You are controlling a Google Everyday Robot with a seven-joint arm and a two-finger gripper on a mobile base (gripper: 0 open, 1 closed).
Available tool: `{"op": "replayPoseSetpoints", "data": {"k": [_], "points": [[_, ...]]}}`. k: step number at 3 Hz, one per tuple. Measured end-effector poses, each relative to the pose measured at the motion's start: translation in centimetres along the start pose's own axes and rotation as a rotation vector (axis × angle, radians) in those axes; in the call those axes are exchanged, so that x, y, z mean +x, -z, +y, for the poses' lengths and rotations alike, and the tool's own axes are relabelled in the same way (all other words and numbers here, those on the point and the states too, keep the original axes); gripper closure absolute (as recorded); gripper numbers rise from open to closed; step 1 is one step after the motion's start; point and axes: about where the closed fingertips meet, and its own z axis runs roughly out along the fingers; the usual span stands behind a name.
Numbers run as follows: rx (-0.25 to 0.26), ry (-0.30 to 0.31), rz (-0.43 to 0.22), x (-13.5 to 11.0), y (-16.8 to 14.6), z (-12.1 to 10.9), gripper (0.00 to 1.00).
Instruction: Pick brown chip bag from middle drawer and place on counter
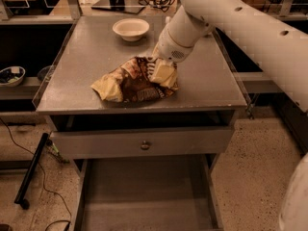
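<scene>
**A:** In the camera view, where is the brown chip bag (129, 83)?

**B:** It is at the centre of the frame, lying crumpled on the counter (91, 47) toward the front edge. The middle drawer (144, 201) stands pulled out at the bottom of the frame and shows only its bare bottom.

**A:** And the gripper (161, 72)?

**B:** It sits right on the bag's right end, with the arm reaching in from the upper right. I cannot tell whether it is clamped on the bag or slack against it.

**A:** So which step is this?

**B:** I'd judge it the close of the placing step, since the bag rests on the top, below the white bowl (130, 29). The next move calls for a straight lift away, so the bag isn't dragged toward the edge.
</scene>
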Motion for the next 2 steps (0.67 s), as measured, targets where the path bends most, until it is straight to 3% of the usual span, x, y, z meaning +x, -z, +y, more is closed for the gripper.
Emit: {"op": "replayPoseSetpoints", "data": {"k": [1, 2], "points": [[0.0, 0.0, 0.0, 0.0, -0.01, 0.0, 0.0], [0.0, 0.0, 0.0, 0.0, -0.01, 0.0, 0.0]]}}
